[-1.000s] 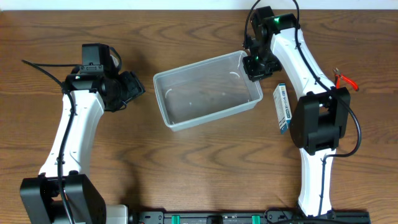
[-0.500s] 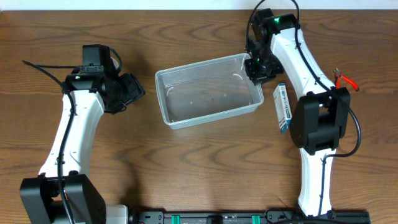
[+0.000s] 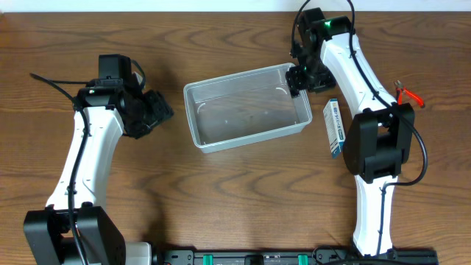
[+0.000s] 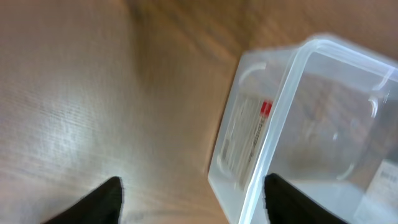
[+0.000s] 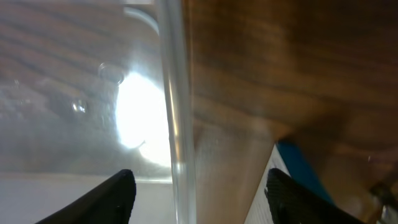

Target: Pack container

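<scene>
Left jaws first: they are spread wide and gripping nothing. In the left wrist view both dark fingers (image 4: 107, 200) sit at the bottom of the picture with bare wooden counter (image 3: 221, 191) between them. The container (image 3: 243, 110) lies ahead of them and off to the right. Its near end wall (image 4: 249, 134) faces me and carries a pale label with a small red mark. From overhead, my left arm (image 3: 88, 147) hangs just off the tub's left end, close to it but not touching.

Over to the right: these jaws are released too, fingers (image 5: 115, 198) far apart and straddling the tub's clear rim (image 5: 174, 93). The rim runs between them like a bright vertical strip, and neither pad is pressed to it. From overhead, that puts my right wrist at the container's far right corner.

The tub itself sits flat on the counter near the middle, turned at a slight angle, nothing inside. A white-and-blue cardboard box (image 3: 335, 126) lies just beside its right end. A red-handled tool (image 3: 409, 96) rests farther right, past my right arm (image 3: 372, 140).
</scene>
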Controlling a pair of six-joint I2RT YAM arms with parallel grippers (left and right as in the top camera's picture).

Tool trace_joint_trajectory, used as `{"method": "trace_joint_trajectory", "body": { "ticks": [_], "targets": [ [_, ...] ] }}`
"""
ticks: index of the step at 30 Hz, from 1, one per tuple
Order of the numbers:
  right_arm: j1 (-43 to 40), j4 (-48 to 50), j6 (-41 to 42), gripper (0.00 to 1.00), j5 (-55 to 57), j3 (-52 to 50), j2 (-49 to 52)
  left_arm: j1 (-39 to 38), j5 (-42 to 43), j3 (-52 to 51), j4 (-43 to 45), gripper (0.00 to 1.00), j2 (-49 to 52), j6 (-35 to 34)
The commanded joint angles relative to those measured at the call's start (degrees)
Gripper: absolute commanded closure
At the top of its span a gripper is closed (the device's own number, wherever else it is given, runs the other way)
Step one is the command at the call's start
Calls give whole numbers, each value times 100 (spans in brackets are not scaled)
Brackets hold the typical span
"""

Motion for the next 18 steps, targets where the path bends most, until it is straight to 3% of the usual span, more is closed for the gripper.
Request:
{"method": "trace_joint_trajectory", "body": {
  "ticks": [1, 7, 13, 18],
  "targets": [
    [33, 118, -223, 28, -13, 35, -118, -35, 184, 107, -361, 50, -9, 63],
    [33, 428, -260, 29, -262, 184, -120, -35, 122, 107, -1397, 94, -9, 140],
    [28, 503, -260, 27, -267, 645, -120, -208, 129, 107, -2446, 94, -9, 122],
    [28, 420, -260, 27, -264, 1095, -120, -632, 444, 107, -2621, 94, -9, 120]
  ]
}}
